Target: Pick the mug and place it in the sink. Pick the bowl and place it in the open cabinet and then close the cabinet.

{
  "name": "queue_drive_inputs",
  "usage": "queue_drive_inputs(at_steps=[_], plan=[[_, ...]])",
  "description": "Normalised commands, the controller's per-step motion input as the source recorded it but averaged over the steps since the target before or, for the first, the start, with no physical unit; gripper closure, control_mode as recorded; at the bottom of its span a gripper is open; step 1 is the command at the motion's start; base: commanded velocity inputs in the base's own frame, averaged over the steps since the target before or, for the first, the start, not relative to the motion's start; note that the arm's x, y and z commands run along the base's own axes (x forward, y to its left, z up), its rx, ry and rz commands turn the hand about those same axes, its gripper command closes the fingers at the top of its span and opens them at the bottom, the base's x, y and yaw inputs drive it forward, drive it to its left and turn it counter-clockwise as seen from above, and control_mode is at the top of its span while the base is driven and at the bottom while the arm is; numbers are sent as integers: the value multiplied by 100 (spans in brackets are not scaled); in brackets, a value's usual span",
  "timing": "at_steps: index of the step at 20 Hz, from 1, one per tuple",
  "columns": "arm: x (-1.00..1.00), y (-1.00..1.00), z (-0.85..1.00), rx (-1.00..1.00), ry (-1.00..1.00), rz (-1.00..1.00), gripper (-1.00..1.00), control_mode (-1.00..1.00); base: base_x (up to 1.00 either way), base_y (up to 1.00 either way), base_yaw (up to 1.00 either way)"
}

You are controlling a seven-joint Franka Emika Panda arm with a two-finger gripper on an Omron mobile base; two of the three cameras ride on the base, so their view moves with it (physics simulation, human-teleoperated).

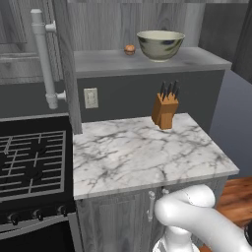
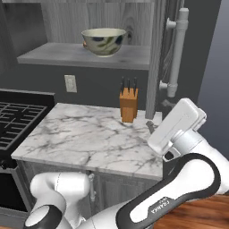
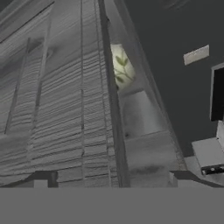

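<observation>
Grey cabinet door [image 3: 57, 100] edge at twelve o'clock off wide-open gripper [image 3: 109, 177], long axis running away, bowl [image 2: 103, 41] shelved beyond at one.

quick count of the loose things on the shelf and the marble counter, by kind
bowl: 1, on the cabinet shelf
small round brown thing, too small to identify: 1, on the shelf beside the bowl
knife block: 1, on the marble counter
total: 3
</observation>
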Motion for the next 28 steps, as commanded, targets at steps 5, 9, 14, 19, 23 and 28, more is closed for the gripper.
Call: queue_drive_inputs(at_steps=[5, 9, 14, 19, 23, 28], plan=[[0, 0, 0, -5, -19, 0, -100, -100, 0, 0, 0], [0, 4, 6, -10, -21, 1, -100, -100, 0, 0, 0], [-1, 8, 16, -10, -19, 1, -100, -100, 0, 0, 0], [-7, 11, 20, -12, -19, 1, -100, -100, 0, 0, 0], [-28, 20, 15, -16, -25, 2, -100, -100, 0, 0, 0], [-35, 44, 9, -21, -25, 0, -100, -100, 0, 0, 0]])
